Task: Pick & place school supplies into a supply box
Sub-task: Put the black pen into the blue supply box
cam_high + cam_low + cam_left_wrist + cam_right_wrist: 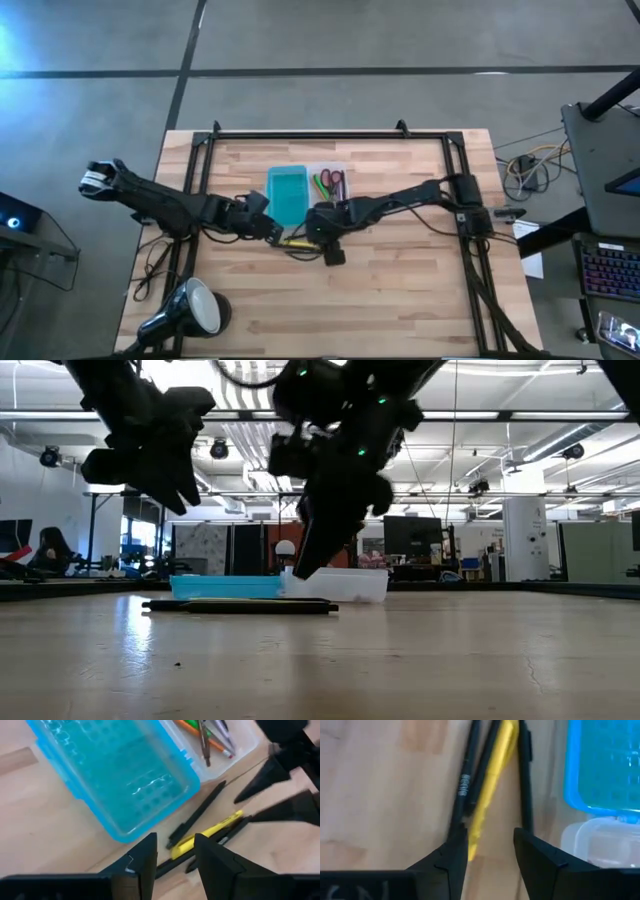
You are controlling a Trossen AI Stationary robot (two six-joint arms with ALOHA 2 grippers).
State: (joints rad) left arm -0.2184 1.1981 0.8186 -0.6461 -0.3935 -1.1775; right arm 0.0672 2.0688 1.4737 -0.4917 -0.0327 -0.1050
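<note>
Supply box [305, 190] sits open at centre of the high view, turquoise half [287, 194] on the left, clear half [331, 183] on the right. Clear half already holds the red-handled scissors [337, 182] and a green marker [322, 184]; in the left wrist view a few more slim items lie in it at the top of frame, too small to name.

Still on the table [400, 290]: a small bundle just below the box in the high view. It is a yellow pencil [490, 780] lying between dark pens [467, 780], all roughly parallel and touching or nearly so. Same bundle shows lower centre in the left wrist view, yellow pencil [207, 834] among dark pens [197, 815].

Right gripper [490, 851]: fingers apart, nothing held, poised over the bundle with the yellow pencil's end lying between the two fingers. In the high view it [322, 236] is just below the box.

Left gripper [172, 857]: fingers parted, empty, hovering beside the turquoise half, aimed at the same bundle; in the high view [270, 228] at centre left.

Handling judgement:
- items light, stiff, thin, smooth-sided, likely to roll or skid on the wood
- low profile means fingertips must come right down to the table
- neighbours so close that a pinch may drag a pen along
- best hold looks like mid-length across the pencil's width, so that it lifts level

Desk lamp [195, 308] at lower left, well apart from the work
</note>
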